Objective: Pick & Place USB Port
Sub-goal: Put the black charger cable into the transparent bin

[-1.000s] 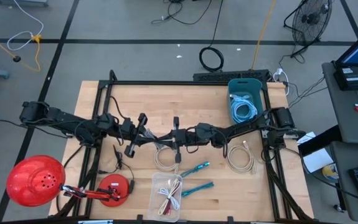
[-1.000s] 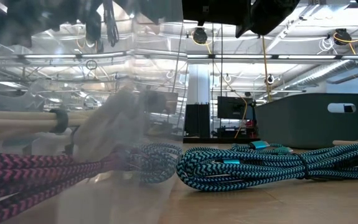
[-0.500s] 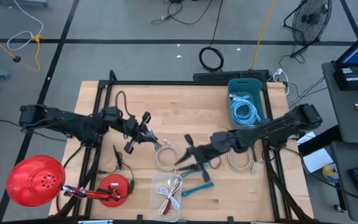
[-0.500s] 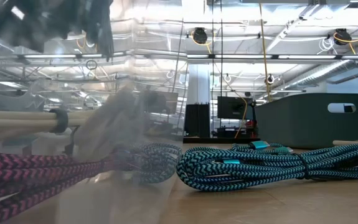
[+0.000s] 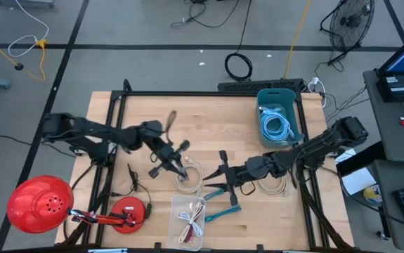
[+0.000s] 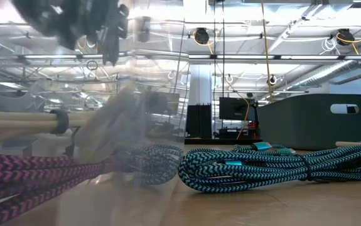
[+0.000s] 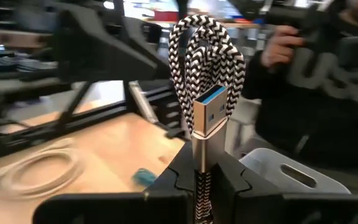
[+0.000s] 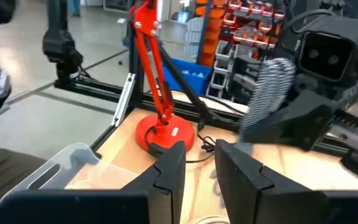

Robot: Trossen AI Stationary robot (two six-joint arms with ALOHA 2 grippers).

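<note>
Handover looks done: the left hand (image 7: pixel 197 186), clamped on the black-and-white braided USB cable (image 7: pixel 205 68), has swung it over the desk (image 5: pixel 209 112) toward the clear tray (image 5: pixel 190 219), while the right hand (image 8: pixel 198 165), fingers apart and empty, has dropped away.

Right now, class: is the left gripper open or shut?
Shut: the left gripper clamps the braided USB cable, its metal plug standing up between the fingers.

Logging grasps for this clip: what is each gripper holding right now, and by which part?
The left gripper is shut on the black-and-white braided USB cable, clamped just below its metal plug. The right gripper is open, holding nothing.
</note>
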